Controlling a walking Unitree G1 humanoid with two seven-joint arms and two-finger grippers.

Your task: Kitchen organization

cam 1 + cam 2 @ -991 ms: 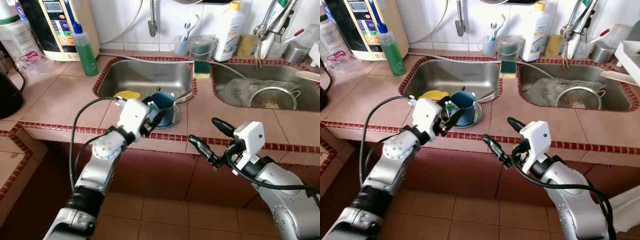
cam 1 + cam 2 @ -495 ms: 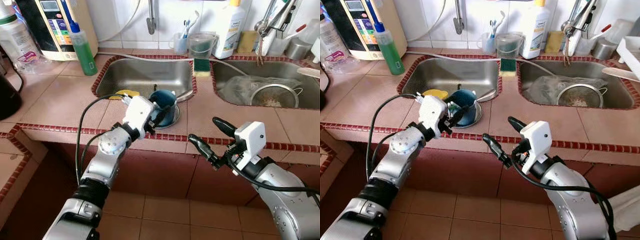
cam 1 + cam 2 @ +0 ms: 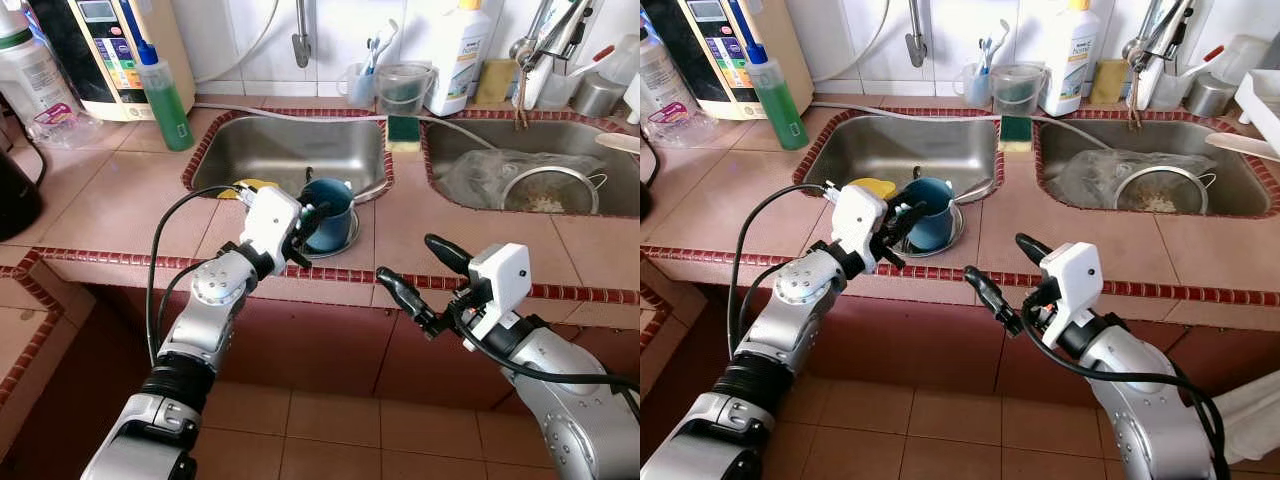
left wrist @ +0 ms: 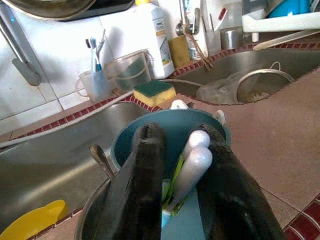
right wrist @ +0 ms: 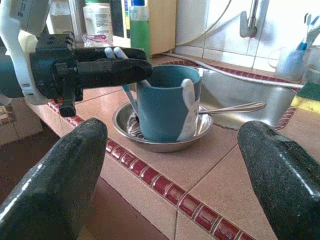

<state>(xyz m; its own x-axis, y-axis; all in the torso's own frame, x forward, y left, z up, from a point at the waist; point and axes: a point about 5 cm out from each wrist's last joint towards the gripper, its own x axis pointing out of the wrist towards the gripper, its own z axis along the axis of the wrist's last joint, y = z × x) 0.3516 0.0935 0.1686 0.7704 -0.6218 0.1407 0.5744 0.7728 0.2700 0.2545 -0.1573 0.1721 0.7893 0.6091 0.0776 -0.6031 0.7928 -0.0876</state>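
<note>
From the head views, my left claw reached the blue cup, which stood in a shallow steel dish on the desk, at the near right corner of the left sink. I judged the cup rigid, glazed and likely slippery, with white-handled utensils beside it; the rim wall seemed the safest hold. The desk's edge lay just near of it, with open tile to the left.

In the left wrist view, the fingers stood apart around those handles, not yet closed.

In the right wrist view, my right claw waited wide apart, short of the desk.
</note>
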